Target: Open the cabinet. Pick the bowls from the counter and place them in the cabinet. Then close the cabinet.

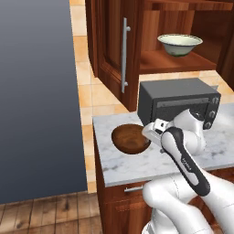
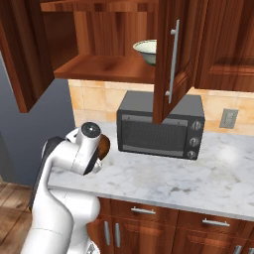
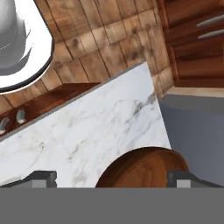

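The dark brown wooden bowl (image 1: 130, 138) sits on the marble counter (image 1: 132, 167) near its left end, left of the microwave. My gripper (image 3: 114, 179) is open, its two fingertips (image 3: 41, 178) spread to either side of the brown bowl (image 3: 144, 168) and just short of it. The hand (image 1: 153, 130) hangs right beside the bowl's right rim. In the right base view my arm hides most of the brown bowl (image 2: 104, 145). The cabinet stands open, both doors (image 1: 112, 41) (image 2: 173, 54) swung out. The pale cream-green bowl (image 1: 179, 44) (image 2: 146, 51) rests on its lower shelf.
A dark microwave (image 1: 178, 103) (image 2: 158, 130) stands on the counter under the cabinet, close behind my hand. A tall grey panel (image 1: 36, 91) rises left of the counter's end. The right cabinet door hangs out over the microwave. Bare marble (image 2: 198, 173) runs to the right.
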